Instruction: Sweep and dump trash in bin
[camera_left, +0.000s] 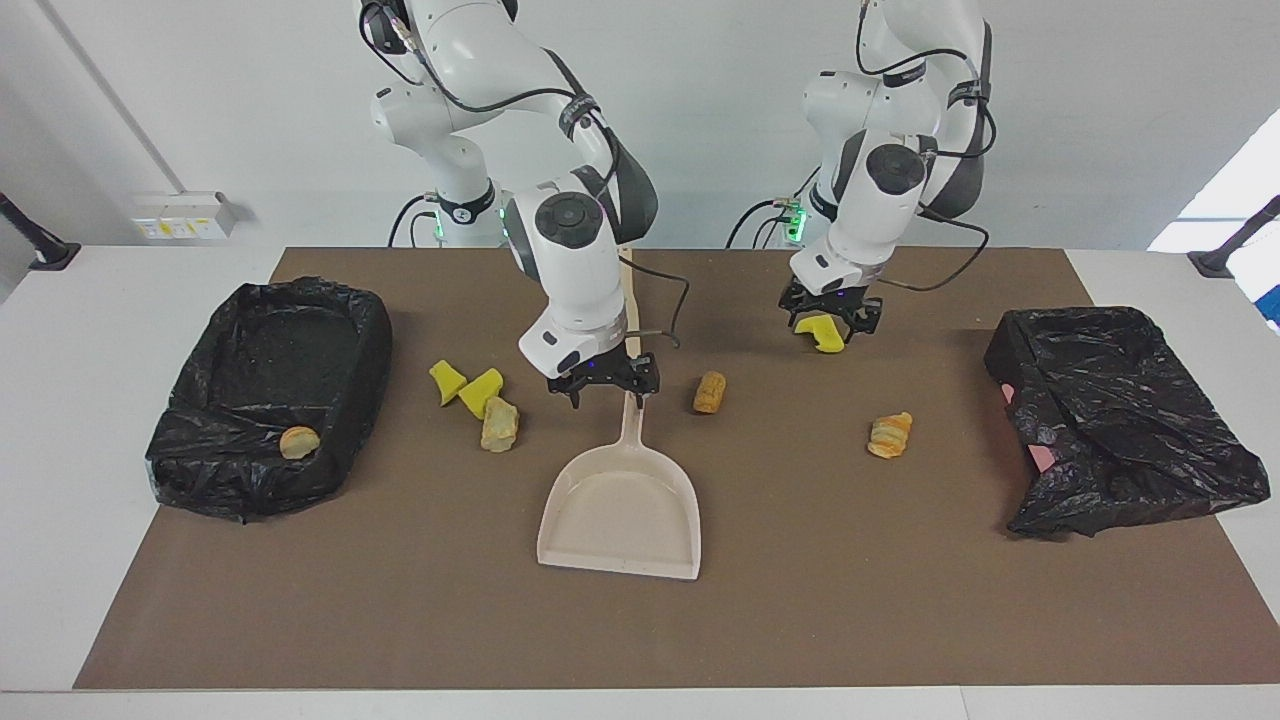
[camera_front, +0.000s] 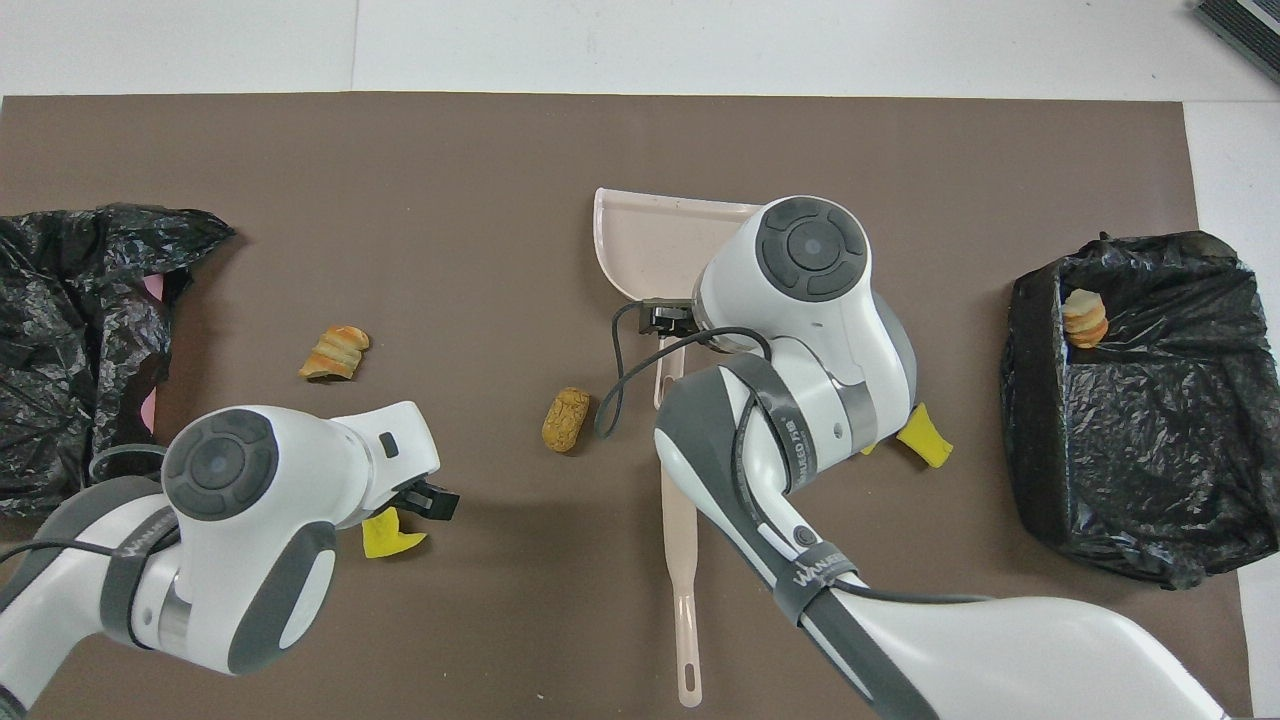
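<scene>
Lying scattered, yellow and tan trash (camera_left: 481, 392) lumps surround both wide-open claws (camera_left: 603, 380).
</scene>
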